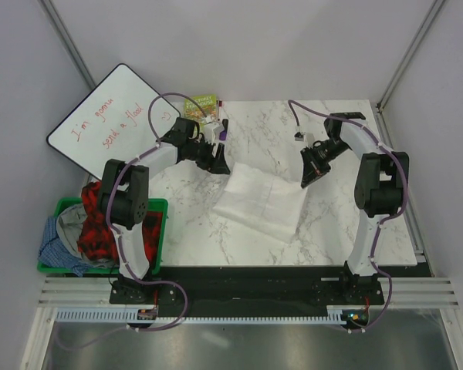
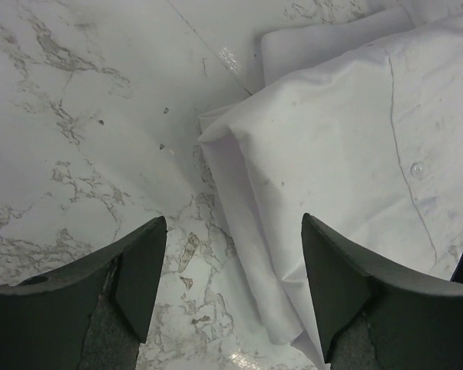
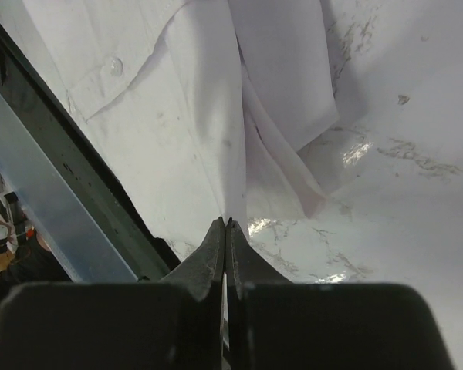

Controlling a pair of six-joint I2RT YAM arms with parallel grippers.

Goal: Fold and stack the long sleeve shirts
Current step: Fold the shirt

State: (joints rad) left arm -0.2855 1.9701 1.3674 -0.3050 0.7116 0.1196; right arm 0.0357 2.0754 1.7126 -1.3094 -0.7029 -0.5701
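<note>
While the right gripper (image 3: 226, 225) is pressed fully shut at the far right corner of the white shirt (image 1: 261, 202), I cannot tell whether cloth sits between its tips. The left gripper (image 2: 233, 235) hangs spread wide over the far left corner. The shirt lies folded on the marble table (image 1: 336, 227).

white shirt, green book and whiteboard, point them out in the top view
white shirt (image 1: 258, 202), top view, middle of the folded cloth
green book (image 1: 201, 104), top view, its cover
whiteboard (image 1: 112, 123), top view, its written face
</note>
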